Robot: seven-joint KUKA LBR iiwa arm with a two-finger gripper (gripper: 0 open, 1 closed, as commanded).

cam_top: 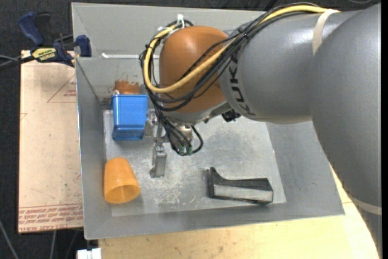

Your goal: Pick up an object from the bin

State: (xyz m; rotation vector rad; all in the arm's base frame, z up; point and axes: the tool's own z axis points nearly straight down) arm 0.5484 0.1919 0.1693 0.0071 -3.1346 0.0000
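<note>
My gripper (157,168) reaches down below the orange dome on the wrist to the bin floor, left of the middle. A blue box (130,116) lies just to its upper left, close against it. An orange plastic cup (120,181) lies on its side to the lower left, a short gap away. A black and grey wedge-shaped thing (238,186) rests on the floor to the lower right, apart from the gripper. Nothing shows held by the gripper.
A brown thing (126,87) sits behind the blue box against the bin's left back wall. The thick grey arm covers the bin's right and back part. Bare floor lies between the cup and the wedge-shaped thing.
</note>
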